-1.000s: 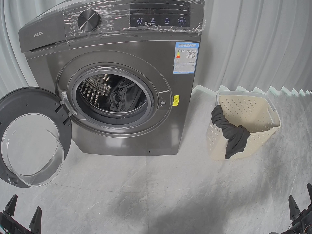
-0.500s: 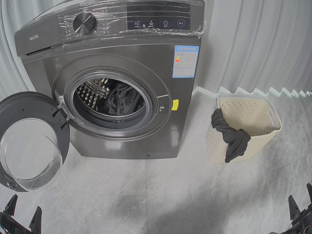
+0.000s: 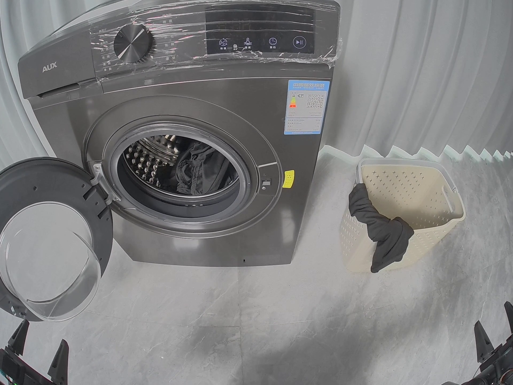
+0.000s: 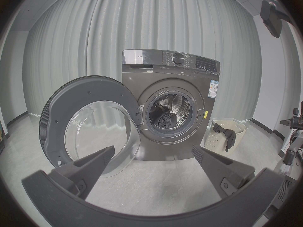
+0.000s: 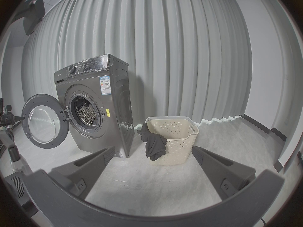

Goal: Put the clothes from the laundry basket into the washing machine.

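Observation:
A cream laundry basket (image 3: 422, 188) stands on the floor to the right of the grey washing machine (image 3: 214, 97). A dark garment (image 3: 382, 225) hangs over the basket's near-left rim, partly outside. The machine's round door (image 3: 48, 188) is swung wide open to the left, and dark clothes (image 3: 200, 172) lie in the drum. My left gripper (image 3: 41, 343) is low at the near left, open and holding nothing. Open and bare as well, my right gripper (image 3: 494, 322) sits at the near right, well short of the basket (image 5: 180, 136) and its garment (image 5: 154, 142).
Pale pleated curtains (image 3: 427, 54) run behind the machine and basket. Grey marbled floor (image 3: 267, 316) stretches between me and both. The open door (image 4: 82, 92) juts out into the floor at the left.
The whole head view has shifted slightly, so the machine and basket sit a little lower in the picture. Both grippers and the clothes stay as they were.

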Controlling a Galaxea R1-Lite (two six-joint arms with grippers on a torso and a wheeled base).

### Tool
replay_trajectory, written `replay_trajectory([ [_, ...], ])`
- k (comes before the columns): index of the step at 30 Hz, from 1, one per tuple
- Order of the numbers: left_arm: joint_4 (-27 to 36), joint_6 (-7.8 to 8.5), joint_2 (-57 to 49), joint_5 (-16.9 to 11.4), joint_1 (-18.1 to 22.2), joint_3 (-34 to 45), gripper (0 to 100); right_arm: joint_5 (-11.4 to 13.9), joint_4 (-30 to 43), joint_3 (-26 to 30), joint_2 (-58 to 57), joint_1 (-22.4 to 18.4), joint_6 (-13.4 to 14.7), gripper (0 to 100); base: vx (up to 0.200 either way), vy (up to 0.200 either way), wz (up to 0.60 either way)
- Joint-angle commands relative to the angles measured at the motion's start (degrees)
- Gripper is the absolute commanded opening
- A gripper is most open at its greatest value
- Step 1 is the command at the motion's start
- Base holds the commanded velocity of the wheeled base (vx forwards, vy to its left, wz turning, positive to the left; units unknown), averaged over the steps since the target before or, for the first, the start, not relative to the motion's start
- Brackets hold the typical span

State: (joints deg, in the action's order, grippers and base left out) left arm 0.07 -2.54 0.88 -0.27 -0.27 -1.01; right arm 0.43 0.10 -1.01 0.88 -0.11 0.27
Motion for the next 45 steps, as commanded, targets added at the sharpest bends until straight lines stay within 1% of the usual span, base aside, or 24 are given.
replay_trajectory([
  [1, 0.0, -0.01, -0.7, 0.0, 0.0, 0.9, 100, 0.0, 0.0, 0.9, -0.9, 0.0, 0.0, 100, 0.000, 0.000, 0.00],
  [6, 0.0, -0.01, -0.7, 0.0, 0.0, 0.8, 100, 0.0, 0.0, 0.9, -0.9, 0.0, 0.0, 100, 0.000, 0.000, 0.00],
  [20, 0.0, -0.10, -0.7, 0.0, 0.0, 0.9, 100, 0.0, 0.0, 0.9, -0.9, 0.0, 0.0, 100, 0.200, 0.000, 0.00],
  [30, 0.0, -0.10, -0.7, 0.2, 0.0, 0.8, 100, 0.0, 0.0, 0.9, -0.9, -0.1, 0.0, 100, 0.000, 0.000, 0.00],
  [45, 0.0, -0.19, -0.7, 0.2, 0.0, 0.8, 100, 0.0, 0.0, 0.9, -0.9, 0.0, 0.0, 100, 0.000, -0.200, 0.00],
])
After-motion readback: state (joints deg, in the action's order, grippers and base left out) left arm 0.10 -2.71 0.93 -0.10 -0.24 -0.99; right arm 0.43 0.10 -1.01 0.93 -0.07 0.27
